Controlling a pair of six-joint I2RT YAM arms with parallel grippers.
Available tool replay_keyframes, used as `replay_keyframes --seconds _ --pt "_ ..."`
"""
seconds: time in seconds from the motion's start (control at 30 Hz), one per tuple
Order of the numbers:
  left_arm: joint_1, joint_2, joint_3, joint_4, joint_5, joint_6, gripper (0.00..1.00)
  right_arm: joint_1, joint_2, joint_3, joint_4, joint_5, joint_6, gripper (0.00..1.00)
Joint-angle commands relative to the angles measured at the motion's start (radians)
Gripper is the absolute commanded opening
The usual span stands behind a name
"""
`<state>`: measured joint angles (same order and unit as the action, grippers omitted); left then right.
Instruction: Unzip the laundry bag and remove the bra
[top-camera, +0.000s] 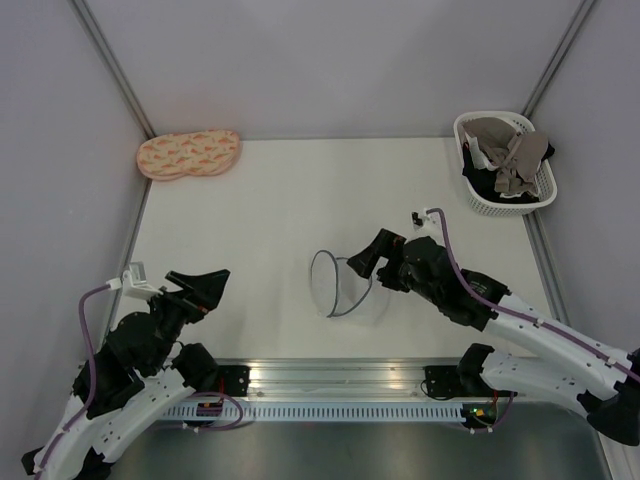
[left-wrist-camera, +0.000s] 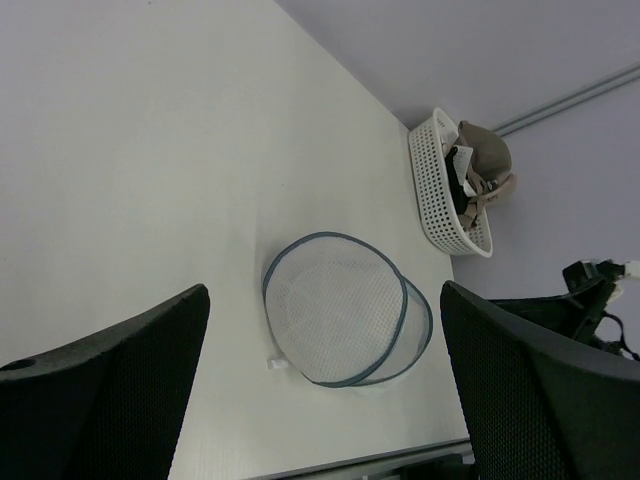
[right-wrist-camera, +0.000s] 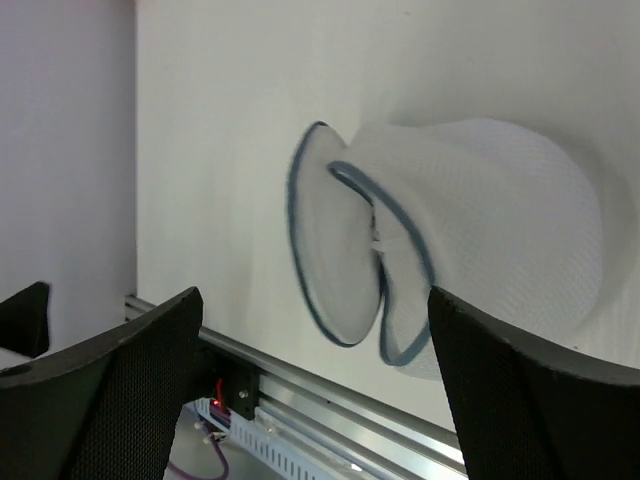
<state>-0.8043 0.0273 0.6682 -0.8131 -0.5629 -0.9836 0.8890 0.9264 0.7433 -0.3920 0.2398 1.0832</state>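
The bag (top-camera: 345, 285) sits near the middle of the tabletop, hoops on edge, its axis running left to right, just left of my right jaws, which are spread and empty; the left jaws, also spread, are well apart from it; the bra (top-camera: 505, 150) lies in the basket (top-camera: 540, 195) at the far right corner; I can read no writing anywhere.

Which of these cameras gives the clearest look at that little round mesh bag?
The left wrist view: the whole laundry bag lies sharp and unobstructed, both blue-grey hoops visible. The right wrist view is closer but blurred, its lower edge hidden. The top view shows it small and faint.
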Motion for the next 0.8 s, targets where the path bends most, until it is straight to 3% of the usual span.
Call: replay_keyframes --seconds 0.0,0.2,0.33,0.57,0.77 --pt "0.004 0.022 0.008 0.022 0.058 -0.001 1.0 -0.001 -0.055 0.129 0.007 -0.053 -0.181 0.98" --pt "0.004 0.02 -0.016 0.086 0.158 0.063 1.0 0.001 -0.149 0.16 -0.007 -0.057 -0.324 0.98" --pt "0.004 0.022 -0.042 0.12 0.208 0.092 1.0 0.001 -0.138 0.224 -0.109 -0.069 -0.374 0.98" --pt "0.004 0.034 -0.084 0.248 0.36 0.163 1.0 0.001 -0.216 0.217 -0.097 -0.082 -0.401 0.98" --pt "0.004 0.034 -0.105 0.275 0.389 0.175 1.0 -0.001 -0.232 0.24 -0.119 -0.074 -0.433 0.98"
